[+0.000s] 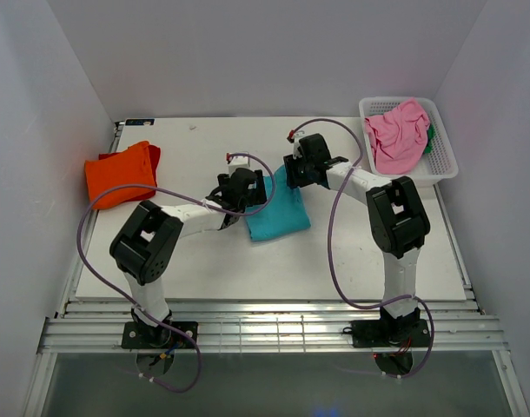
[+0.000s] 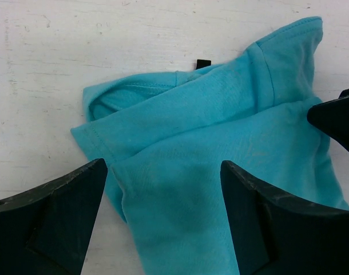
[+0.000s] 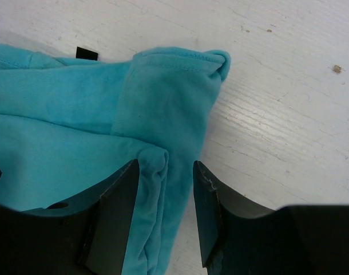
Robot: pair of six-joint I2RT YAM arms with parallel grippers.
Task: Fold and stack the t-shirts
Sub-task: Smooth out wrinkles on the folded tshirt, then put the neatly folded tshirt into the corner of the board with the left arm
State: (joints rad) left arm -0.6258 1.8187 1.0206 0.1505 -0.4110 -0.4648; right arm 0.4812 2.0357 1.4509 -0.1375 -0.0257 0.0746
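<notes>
Presently we find the teal shirt (image 1: pixel 278 215) folded on the table (image 1: pixel 352 256), long axis running near to far. Left gripper (image 2: pixel 163 172) and right gripper (image 3: pixel 166 167) stand spread at its opposite edges, gripping nothing. The orange shirt (image 1: pixel 119 176) lies leftward, nearer the left gripper.

A white lattice basket (image 1: pixel 445 159) sits at the far right corner of the white table (image 1: pixel 274 269).

The white table (image 1: pixel 361 252) carries a folded teal t-shirt (image 1: pixel 278 215) near its middle, a folded orange t-shirt (image 1: pixel 119 176) at its left edge and a white lattice basket (image 1: pixel 442 162) at its far right corner.
</notes>
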